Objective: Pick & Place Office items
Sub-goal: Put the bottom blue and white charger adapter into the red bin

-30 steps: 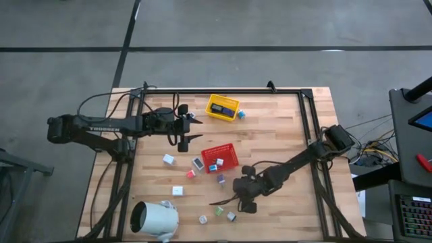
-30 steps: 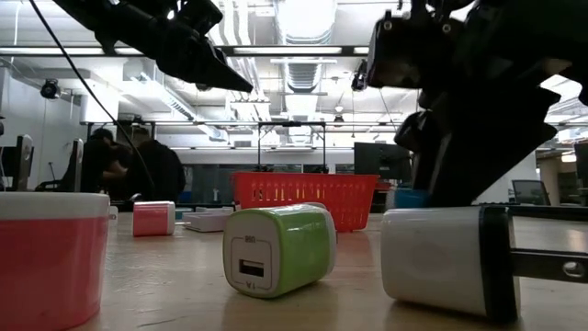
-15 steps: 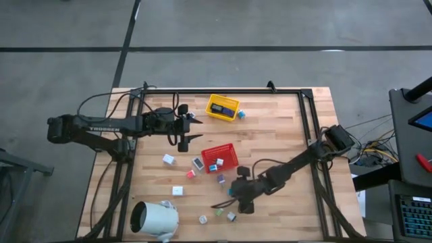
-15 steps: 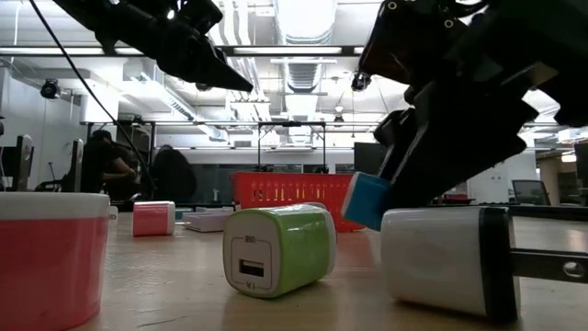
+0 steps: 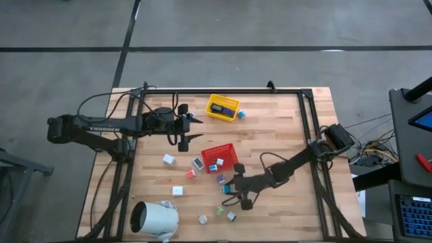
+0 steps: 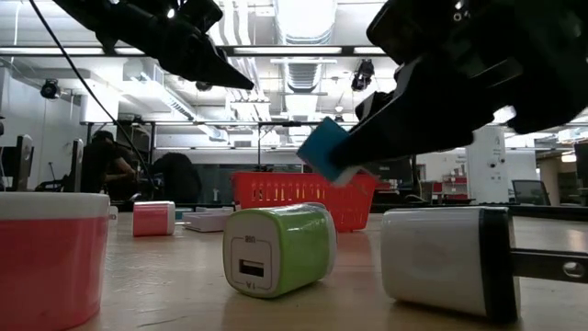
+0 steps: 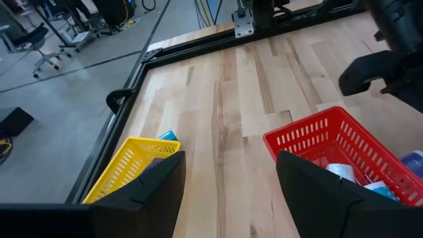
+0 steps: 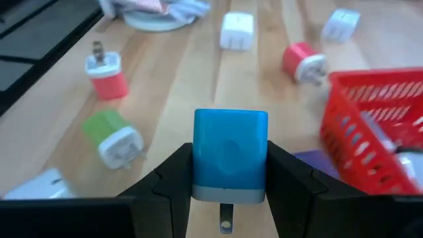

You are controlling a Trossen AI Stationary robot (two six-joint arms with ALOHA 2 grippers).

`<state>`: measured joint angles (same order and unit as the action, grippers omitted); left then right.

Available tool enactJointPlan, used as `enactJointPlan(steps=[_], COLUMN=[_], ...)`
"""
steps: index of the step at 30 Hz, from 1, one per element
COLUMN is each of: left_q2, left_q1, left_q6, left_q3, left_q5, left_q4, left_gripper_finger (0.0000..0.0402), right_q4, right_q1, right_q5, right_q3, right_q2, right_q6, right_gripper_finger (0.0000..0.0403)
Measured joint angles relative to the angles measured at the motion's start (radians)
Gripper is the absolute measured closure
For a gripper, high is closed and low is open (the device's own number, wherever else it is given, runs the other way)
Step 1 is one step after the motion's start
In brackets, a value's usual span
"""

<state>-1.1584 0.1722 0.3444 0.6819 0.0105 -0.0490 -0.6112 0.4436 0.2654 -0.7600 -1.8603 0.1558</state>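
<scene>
Right wrist view: the right gripper (image 8: 228,173) squeezes a small blue plug block (image 8: 230,156) tight between its two dark fingers. It holds the block up off the wooden table (image 5: 283,128), just beside the red plastic basket (image 5: 220,156). The left gripper (image 5: 196,129) waits farther back near the yellow tray (image 5: 223,106), its fingers apart and holding nothing.

Two dark arms, matte black throughout

The left arm (image 5: 101,127) is a slim black tube bearing white "TROSSEN" lettering, with thin black cables looping off its base. The right arm (image 5: 297,162) is equally black, jointed in blocky segments, a cable arching over it. Both end in tapered, wedge-shaped black fingers (image 7: 142,188).
</scene>
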Motion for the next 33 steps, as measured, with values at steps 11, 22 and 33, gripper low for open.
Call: enactJointPlan(steps=[11, 22, 33], left_q2=[0.0, 0.0, 0.0], left_q1=[0.0, 0.0, 0.0], left_q6=[-0.004, -0.011, -0.015], left_q3=[0.0, 0.0, 0.0], left_q5=[0.0, 0.0, 0.0], left_q4=[0.0, -0.003, -0.003], left_gripper_finger=[0.0162, 0.0162, 0.0162], right_q4=[-0.323, -0.447, -0.465], right_q1=[-0.061, -0.168, -0.257], right_q5=[-0.101, -0.331, -0.38], right_q3=[0.093, 0.128, 0.128], right_q2=[0.0, 0.0, 0.0], right_q6=[-0.137, -0.189, -0.215], right_gripper_finger=[0.0262, 0.0262, 0.0262])
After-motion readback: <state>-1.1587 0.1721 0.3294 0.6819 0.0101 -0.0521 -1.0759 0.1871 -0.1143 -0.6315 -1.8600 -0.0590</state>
